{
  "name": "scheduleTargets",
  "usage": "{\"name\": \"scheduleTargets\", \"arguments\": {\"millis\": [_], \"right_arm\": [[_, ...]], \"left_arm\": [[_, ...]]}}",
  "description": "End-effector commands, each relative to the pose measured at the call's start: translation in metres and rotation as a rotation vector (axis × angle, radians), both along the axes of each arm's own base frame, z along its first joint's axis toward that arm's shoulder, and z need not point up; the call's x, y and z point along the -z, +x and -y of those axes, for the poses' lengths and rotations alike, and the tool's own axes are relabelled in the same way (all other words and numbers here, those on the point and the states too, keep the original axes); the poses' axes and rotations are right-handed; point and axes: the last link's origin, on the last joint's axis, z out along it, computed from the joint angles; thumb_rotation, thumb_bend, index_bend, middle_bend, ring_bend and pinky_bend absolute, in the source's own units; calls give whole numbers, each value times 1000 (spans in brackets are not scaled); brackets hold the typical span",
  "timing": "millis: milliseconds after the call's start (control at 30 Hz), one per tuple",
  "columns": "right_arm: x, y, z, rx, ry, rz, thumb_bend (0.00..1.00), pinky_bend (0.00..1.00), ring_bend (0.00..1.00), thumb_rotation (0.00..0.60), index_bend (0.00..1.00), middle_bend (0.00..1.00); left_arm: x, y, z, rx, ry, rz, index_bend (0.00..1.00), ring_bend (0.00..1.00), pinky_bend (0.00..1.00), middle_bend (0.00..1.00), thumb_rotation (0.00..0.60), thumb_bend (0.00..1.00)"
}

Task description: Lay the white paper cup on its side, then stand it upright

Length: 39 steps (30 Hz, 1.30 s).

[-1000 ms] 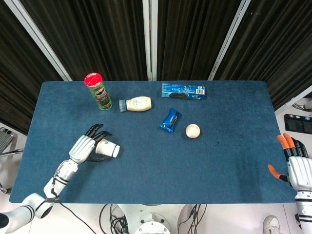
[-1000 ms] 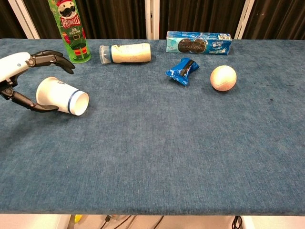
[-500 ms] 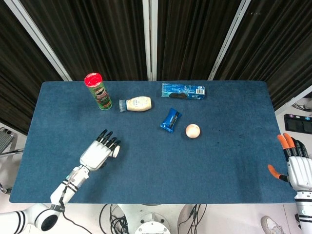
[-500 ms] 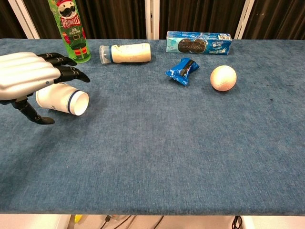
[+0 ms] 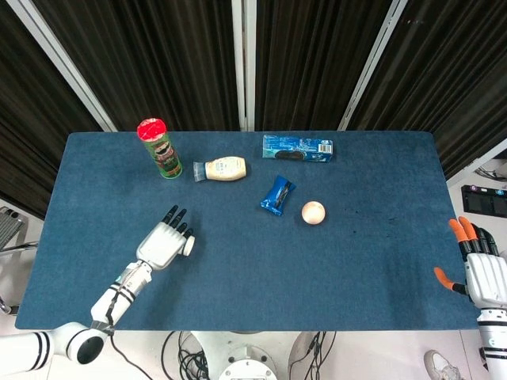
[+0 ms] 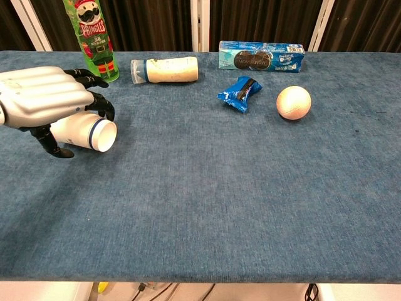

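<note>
The white paper cup [image 6: 84, 133] lies on its side near the table's left front, its closed base facing right. My left hand [image 6: 44, 100] lies over it from above, with the fingers curled down on the far side and the thumb against the near side. From the head view the left hand [image 5: 165, 241] hides most of the cup [image 5: 188, 245], and only the base end shows. My right hand [image 5: 479, 273] hangs past the table's right front corner with its fingers apart, holding nothing.
On the blue table [image 6: 207, 207], a green Pringles can [image 6: 92, 37] stands behind the cup. A bottle [image 6: 166, 69] lies on its side beside the can. A cookie pack [image 6: 261, 56], a blue wrapper [image 6: 239, 93] and a pale ball [image 6: 293, 102] sit towards the back middle.
My left hand swung from beside the cup to over it, and its fingers have now curled down around the cup. The cup stayed on its side. The right hand barely moved.
</note>
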Motion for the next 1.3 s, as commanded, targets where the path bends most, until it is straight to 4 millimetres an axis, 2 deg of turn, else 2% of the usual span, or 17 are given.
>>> {"name": "scheduleTargets", "arguments": {"millis": [33, 200, 333, 467, 600, 800, 867, 1033, 1300], "right_arm": [[0, -1, 0, 4, 2, 0, 194, 0, 0, 600, 0, 0], [1, -2, 0, 10, 7, 3, 195, 0, 0, 600, 0, 0], [2, -3, 1, 16, 14, 2, 195, 0, 0, 600, 0, 0], [3, -4, 1, 22, 21, 1, 195, 0, 0, 600, 0, 0], [2, -4, 1, 25, 26, -1, 195, 0, 0, 600, 0, 0], [4, -3, 2, 28, 32, -2, 196, 0, 0, 600, 0, 0], [4, -3, 2, 29, 35, -3, 195, 0, 0, 600, 0, 0], [5, -1, 2, 27, 35, -8, 195, 0, 0, 600, 0, 0], [6, 1, 2, 28, 45, -17, 195, 0, 0, 600, 0, 0]], "left_arm": [[3, -1, -2, -6, -4, -4, 304, 0, 0, 299, 600, 168], [5, -2, -5, -10, 5, 2, 331, 0, 0, 326, 600, 198], [1, 4, -6, 14, 27, 74, 366, 0, 0, 363, 600, 223], [-6, 10, -8, -4, 37, 290, 374, 0, 0, 374, 600, 236], [-16, 5, -19, -79, 32, 589, 375, 0, 0, 375, 600, 237], [-15, -20, -29, -311, -46, 1089, 385, 0, 0, 385, 600, 237], [-13, -30, -31, -377, -62, 1195, 386, 0, 0, 387, 600, 238], [1, -58, -32, -487, -65, 1329, 390, 0, 0, 390, 600, 238], [17, -77, -29, -468, -28, 1389, 388, 0, 0, 390, 600, 238]]}}
